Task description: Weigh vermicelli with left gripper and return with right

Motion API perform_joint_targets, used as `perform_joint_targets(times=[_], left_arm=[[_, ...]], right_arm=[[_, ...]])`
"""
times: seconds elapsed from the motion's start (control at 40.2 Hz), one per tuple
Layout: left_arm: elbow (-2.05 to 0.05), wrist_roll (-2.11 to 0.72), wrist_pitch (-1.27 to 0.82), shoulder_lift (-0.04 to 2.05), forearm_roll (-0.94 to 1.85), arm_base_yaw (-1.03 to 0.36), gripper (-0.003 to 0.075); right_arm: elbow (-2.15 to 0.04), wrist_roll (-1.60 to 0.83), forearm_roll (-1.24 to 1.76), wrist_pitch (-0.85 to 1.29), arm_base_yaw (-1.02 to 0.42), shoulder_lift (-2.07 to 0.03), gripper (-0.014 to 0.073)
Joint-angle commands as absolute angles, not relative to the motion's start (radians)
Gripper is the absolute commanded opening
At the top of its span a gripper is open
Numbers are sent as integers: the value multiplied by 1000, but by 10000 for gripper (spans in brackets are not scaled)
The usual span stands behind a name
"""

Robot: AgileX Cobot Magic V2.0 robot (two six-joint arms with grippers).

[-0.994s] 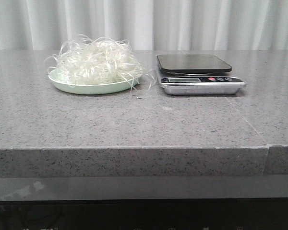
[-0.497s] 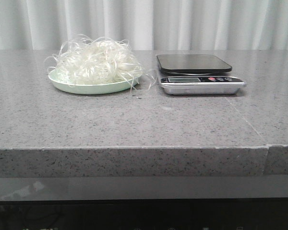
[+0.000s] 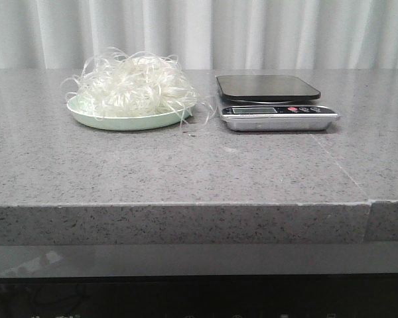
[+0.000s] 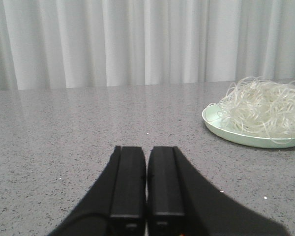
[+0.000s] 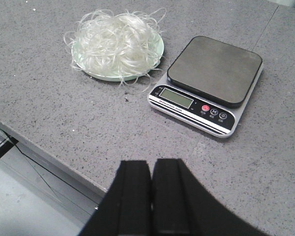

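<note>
Vermicelli (image 3: 134,85): heaped on the pale green plate (image 3: 123,122), upper left of the front view, stray loops hanging over the rim.
Scale (image 3: 273,103): just beside the plate, upper centre-right, its dark platform bare.
Left gripper (image 4: 146,184): fingers pressed together, holding nothing, low over the grey table (image 3: 186,165).
Right gripper (image 5: 152,194): fingers closed, holding nothing, above the table's near edge.

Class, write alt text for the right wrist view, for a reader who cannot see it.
A nest of vermicelli fills a pale green plate on a grey table, with an empty scale beside it. The right gripper hangs above the near edge, fingers shut.
</note>
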State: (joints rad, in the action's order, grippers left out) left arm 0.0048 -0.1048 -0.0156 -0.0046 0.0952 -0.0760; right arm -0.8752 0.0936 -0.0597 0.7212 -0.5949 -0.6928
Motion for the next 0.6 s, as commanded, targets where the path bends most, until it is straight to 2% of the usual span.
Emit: perform_joint_targets(times=[0.0, 0.224, 0.323, 0.572], left_arm=[[43, -102, 66, -26, 99, -79, 156], [43, -102, 66, -26, 99, -79, 156], [43, -102, 66, -26, 99, -79, 156], [43, -102, 66, -26, 99, -79, 156]], right_arm=[[-900, 90, -65, 652, -589, -689, 157], [-889, 90, -65, 642, -590, -682, 157], [-838, 89, -68, 603, -542, -640, 157], [-543, 89, -68, 263, -337, -413, 157]])
